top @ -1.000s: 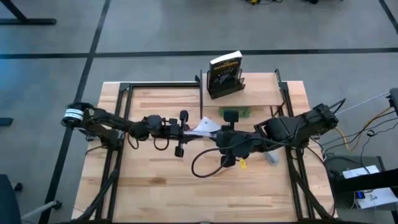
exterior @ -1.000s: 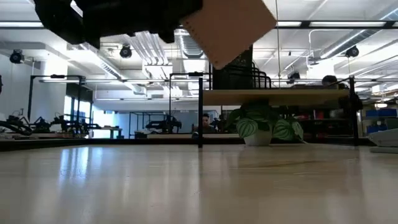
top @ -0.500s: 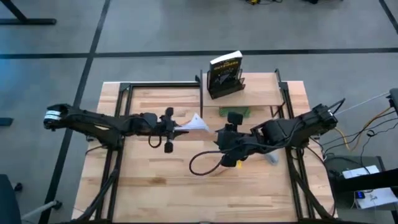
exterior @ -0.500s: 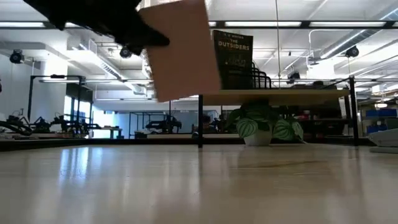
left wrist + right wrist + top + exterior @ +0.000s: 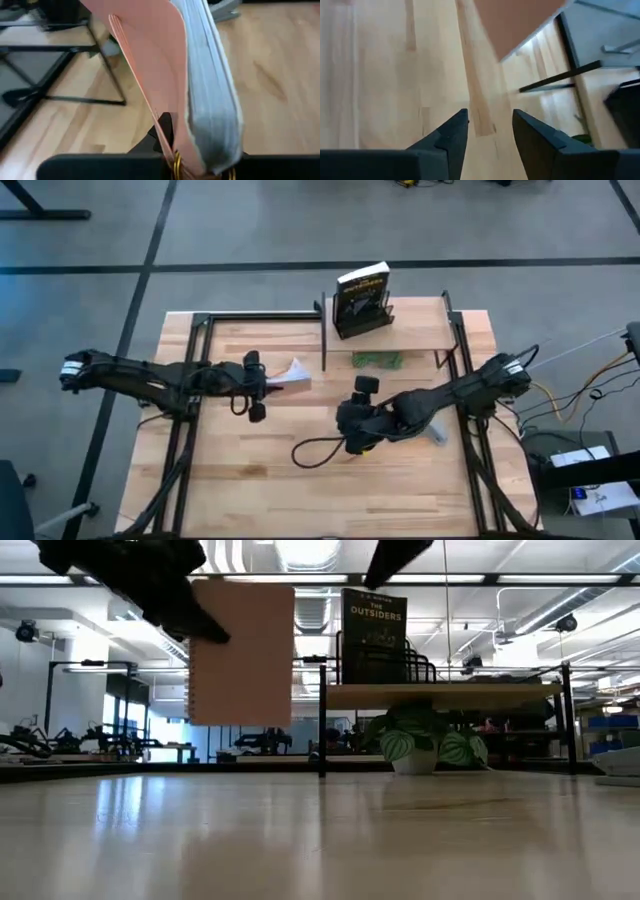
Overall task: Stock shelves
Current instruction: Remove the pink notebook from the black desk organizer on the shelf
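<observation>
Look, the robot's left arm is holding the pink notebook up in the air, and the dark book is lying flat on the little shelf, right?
Not quite. The dark book stands upright in a rack on the little shelf, as the low view shows. The left gripper does hold the pink notebook off the table.

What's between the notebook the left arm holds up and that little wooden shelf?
In the high view, only bare tabletop separates the notebook in the left hand from the shelf.

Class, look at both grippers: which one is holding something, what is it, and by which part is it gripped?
The left gripper holds a pink spiral notebook, gripped at its wire-bound edge and lifted clear of the tabletop. The right gripper is open and holds nothing.
</observation>
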Controlling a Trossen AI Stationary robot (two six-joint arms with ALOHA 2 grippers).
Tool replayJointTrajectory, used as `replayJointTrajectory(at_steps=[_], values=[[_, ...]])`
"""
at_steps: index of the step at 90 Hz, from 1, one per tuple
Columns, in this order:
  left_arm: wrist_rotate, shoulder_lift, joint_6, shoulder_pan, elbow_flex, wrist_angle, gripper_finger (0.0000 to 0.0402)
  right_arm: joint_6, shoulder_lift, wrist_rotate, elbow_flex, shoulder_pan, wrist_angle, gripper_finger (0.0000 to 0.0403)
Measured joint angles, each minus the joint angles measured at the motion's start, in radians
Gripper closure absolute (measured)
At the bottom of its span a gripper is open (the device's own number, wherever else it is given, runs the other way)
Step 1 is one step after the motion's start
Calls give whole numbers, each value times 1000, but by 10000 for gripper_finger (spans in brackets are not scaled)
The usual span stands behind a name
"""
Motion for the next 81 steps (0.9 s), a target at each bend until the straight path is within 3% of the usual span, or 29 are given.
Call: replayJointTrajectory(at_steps=[34,63,81], values=[[-50,-22,-152,11,76,-288,394,17,206,-1,-1,-43,88,295],[-338,40,-200,33,183,-519,393,30,262,3,-1,-26,202,337],[-239,92,-277,33,174,-592,393,52,264,3,-13,24,203,364]])
